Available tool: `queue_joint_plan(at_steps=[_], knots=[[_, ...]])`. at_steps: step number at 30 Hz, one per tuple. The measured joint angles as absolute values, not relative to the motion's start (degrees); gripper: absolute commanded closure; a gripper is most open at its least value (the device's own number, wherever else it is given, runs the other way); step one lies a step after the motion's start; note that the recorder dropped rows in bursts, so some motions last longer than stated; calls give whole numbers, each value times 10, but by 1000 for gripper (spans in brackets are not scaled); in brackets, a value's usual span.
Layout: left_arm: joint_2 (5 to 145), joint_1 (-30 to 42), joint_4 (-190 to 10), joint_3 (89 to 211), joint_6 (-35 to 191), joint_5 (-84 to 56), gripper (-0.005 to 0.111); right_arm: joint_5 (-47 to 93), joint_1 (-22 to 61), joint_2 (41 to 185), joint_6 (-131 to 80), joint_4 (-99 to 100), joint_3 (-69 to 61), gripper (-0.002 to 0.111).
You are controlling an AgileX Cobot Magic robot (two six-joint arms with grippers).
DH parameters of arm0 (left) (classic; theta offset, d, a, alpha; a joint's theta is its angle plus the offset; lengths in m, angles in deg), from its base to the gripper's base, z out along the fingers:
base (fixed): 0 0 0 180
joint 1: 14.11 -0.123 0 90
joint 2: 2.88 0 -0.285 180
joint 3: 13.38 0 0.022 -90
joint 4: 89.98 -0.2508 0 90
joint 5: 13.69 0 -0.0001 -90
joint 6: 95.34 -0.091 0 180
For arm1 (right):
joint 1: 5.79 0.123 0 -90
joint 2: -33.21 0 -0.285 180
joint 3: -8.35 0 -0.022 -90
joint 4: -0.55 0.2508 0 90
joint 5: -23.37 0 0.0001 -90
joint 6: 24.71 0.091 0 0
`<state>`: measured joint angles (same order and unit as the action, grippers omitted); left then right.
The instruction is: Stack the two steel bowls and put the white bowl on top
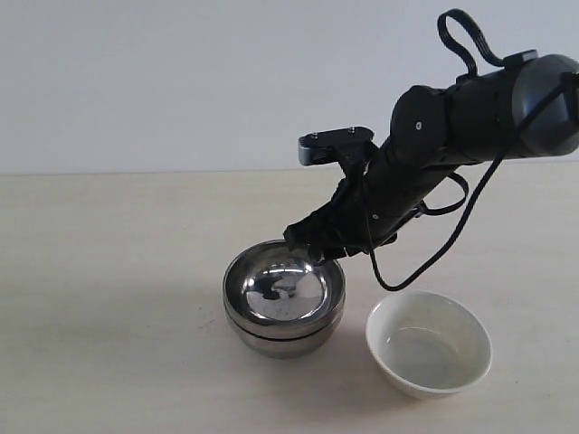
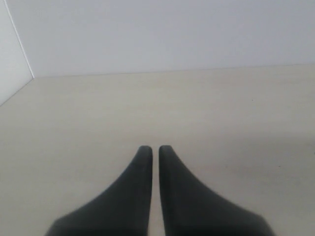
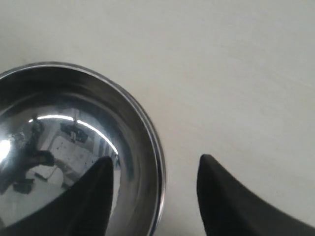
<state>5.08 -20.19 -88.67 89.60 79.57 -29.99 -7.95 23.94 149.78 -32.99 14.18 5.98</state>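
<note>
The two steel bowls (image 1: 284, 298) sit nested one inside the other near the table's middle, the upper one showing a mirror-bright inside (image 3: 64, 162). My right gripper (image 1: 312, 246) is open and straddles the far right rim of the top bowl, one finger inside and one outside, with a gap on both sides of the rim (image 3: 155, 162). The white bowl (image 1: 429, 343) stands upright on the table to the right of the stack, apart from it. My left gripper (image 2: 155, 150) is shut on nothing above bare tabletop, out of the exterior view.
The right arm (image 1: 452, 136) with its looping black cable (image 1: 425, 262) slants down from the upper right above the white bowl. A pale wall (image 1: 181, 81) closes off the table (image 1: 109, 271) at the back.
</note>
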Motion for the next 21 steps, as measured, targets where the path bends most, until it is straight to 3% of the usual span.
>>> queue_joint_plan(at_steps=[5,21], knots=[[51,-202,-887,896,796,-300,103,-76,239,1492,-339,142,60,109],[51,-202,-887,896,796,-300,103,-40,239,1483,-350,144,20,108]])
